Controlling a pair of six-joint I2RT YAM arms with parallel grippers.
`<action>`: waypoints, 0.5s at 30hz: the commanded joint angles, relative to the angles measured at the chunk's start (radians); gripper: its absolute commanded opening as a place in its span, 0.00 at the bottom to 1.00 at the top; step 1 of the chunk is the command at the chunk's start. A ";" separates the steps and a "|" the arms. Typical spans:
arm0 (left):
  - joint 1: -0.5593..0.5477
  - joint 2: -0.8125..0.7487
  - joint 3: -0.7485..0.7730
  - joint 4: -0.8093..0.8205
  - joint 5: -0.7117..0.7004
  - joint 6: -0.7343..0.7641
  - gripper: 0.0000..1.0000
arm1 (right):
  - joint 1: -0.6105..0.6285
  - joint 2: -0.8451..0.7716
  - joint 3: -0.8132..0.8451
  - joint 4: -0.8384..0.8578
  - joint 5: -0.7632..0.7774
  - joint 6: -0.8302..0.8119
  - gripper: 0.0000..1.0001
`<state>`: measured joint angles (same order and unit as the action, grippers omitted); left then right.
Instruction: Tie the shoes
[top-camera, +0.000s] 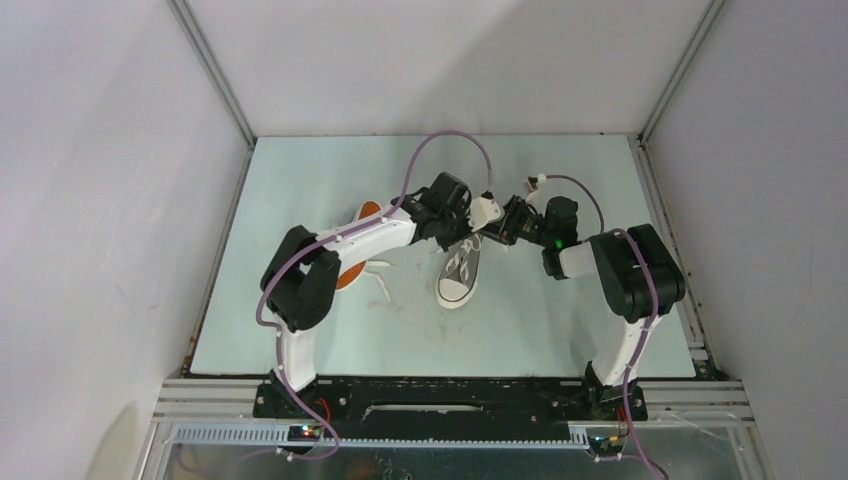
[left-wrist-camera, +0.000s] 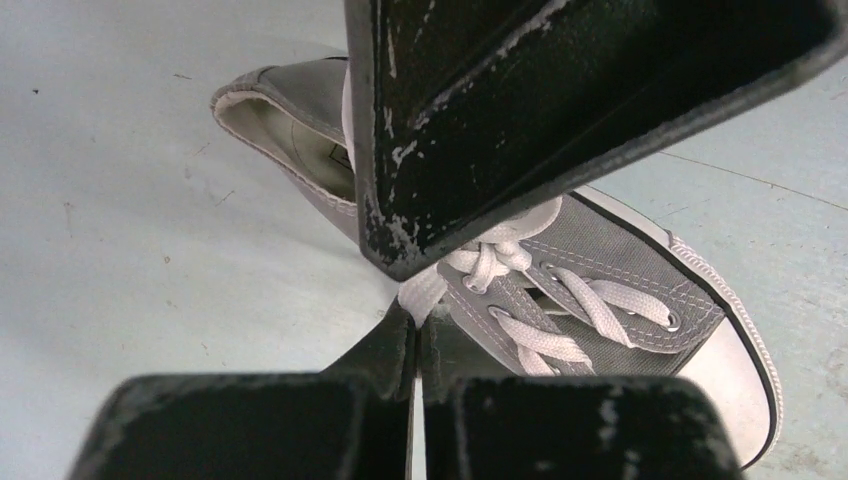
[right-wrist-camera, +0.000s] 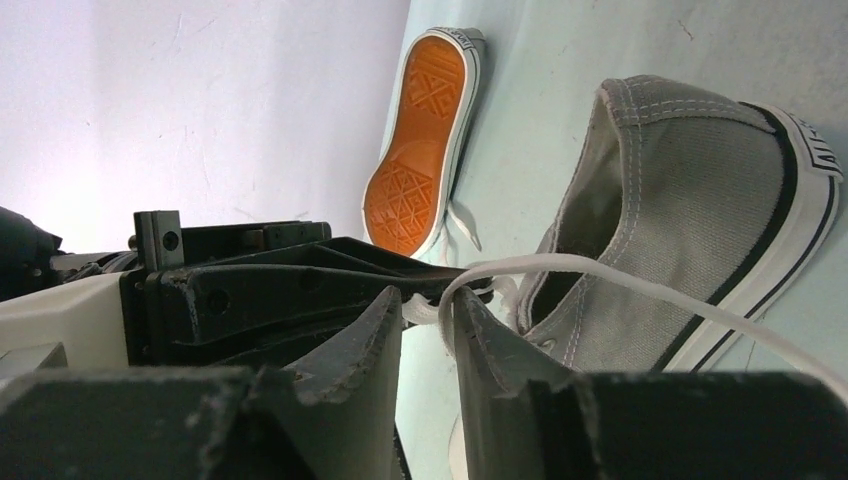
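The left end effector (left-wrist-camera: 415, 325) is closed, and it pinches one strand of the white lace (left-wrist-camera: 425, 293) just above the knot area. The right end effector (right-wrist-camera: 428, 305) is directly opposite, almost touching the left one. Its jaws stand a little apart, and a strand of lace passes through the gap and bends over one finger (right-wrist-camera: 480, 330). I judge it does not hold the strand firmly.

Both meet over the tongue of the upright shoe (top-camera: 459, 280), which stands in the middle of the worktop (top-camera: 560, 320). Its long axis runs from far to near, with the white toe cap towards the arm bases, so the eyelets lie just below and in front of the two end effectors. Both arms are about equally near.

The second shoe (right-wrist-camera: 420, 150) lies upside down to the left, orange sole showing, partly under the left arm, with its laces loose.

The next move probably depends on pulling the strands apart sideways, across that axis.
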<state>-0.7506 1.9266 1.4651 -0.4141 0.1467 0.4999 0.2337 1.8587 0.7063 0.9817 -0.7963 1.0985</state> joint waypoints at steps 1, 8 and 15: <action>-0.004 0.009 0.051 -0.019 0.027 0.025 0.00 | 0.007 0.025 0.031 0.077 -0.033 -0.015 0.30; -0.003 0.004 0.059 -0.009 0.044 0.022 0.00 | 0.016 0.036 0.032 0.092 -0.036 -0.015 0.36; -0.004 0.011 0.078 -0.011 0.040 0.014 0.00 | 0.017 0.063 0.032 0.133 -0.050 0.023 0.36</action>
<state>-0.7506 1.9377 1.4944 -0.4305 0.1654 0.5056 0.2466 1.8984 0.7090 1.0313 -0.8207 1.1015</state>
